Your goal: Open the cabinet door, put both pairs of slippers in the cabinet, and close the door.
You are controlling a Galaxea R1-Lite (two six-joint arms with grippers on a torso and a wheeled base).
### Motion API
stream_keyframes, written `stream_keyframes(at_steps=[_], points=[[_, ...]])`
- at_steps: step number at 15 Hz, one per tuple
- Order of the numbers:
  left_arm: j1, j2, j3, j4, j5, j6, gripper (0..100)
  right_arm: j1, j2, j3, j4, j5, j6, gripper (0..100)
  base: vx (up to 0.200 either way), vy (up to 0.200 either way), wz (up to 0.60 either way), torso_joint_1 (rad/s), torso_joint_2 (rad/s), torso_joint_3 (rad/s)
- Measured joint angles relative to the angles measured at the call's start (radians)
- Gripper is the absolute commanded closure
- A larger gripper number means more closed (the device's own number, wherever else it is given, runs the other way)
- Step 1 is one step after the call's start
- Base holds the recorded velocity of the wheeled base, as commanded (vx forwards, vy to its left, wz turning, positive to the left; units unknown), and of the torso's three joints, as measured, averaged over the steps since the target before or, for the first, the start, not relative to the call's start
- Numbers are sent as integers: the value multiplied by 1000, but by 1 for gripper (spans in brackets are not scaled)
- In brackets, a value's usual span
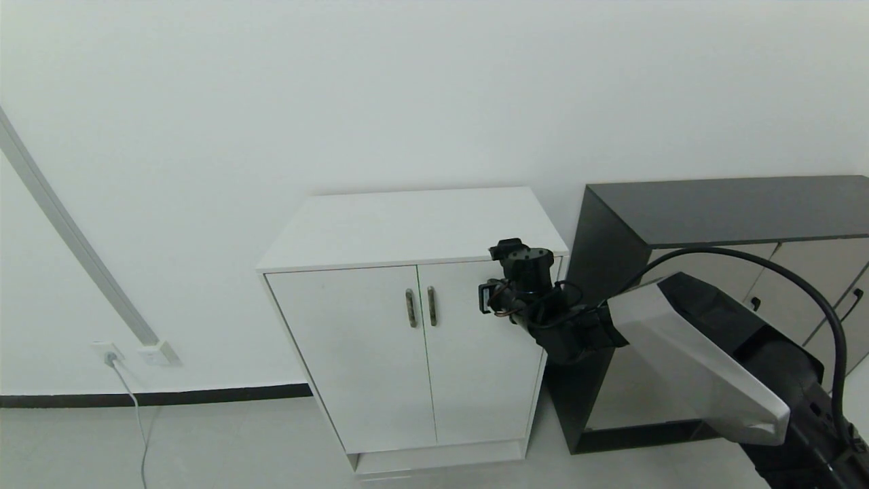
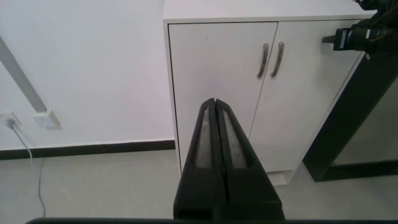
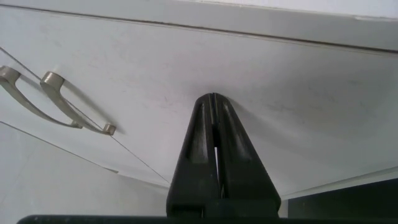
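Note:
The white cabinet (image 1: pixel 407 227) stands against the wall with both doors closed. Its two metal handles (image 1: pixel 421 307) meet at the middle seam. My right gripper (image 1: pixel 483 297) is shut and held close against the upper part of the right door (image 1: pixel 475 367), to the right of the handles (image 3: pixel 78 102). In the right wrist view its tip (image 3: pixel 214 98) almost touches the door panel. My left gripper (image 2: pixel 215 102) is shut and empty, held back from the cabinet and facing the left door (image 2: pixel 217 68); that view also shows the handles (image 2: pixel 271 60) and the right gripper (image 2: pixel 339 38).
A dark grey cabinet (image 1: pixel 713 210) stands right beside the white one. A wall socket (image 1: pixel 108 353) with a hanging cable (image 1: pixel 139 421) and a slanted grey conduit (image 1: pixel 68 231) lie to the left. Bare tiled floor (image 1: pixel 237 448) lies in front.

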Motion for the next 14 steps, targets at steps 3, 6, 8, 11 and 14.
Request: stream_keyframes(at_steps=[3,6,8,11,14], points=[[0,0,0,0,0,0,100,1,1,-2,1,0,0,100,0,0,0,0,0,0],[0,0,0,0,0,0,100,4,-11,32,-2,0,2,100,0,0,0,0,0,0],[0,0,0,0,0,0,100,6,-46,100,-38,-2,3,100,0,0,0,0,0,0],[0,0,0,0,0,0,100,4,-129,241,-106,-5,3,100,0,0,0,0,0,0],[0,0,0,0,0,0,100,-22,-241,471,-219,-6,3,100,0,0,0,0,0,0]])
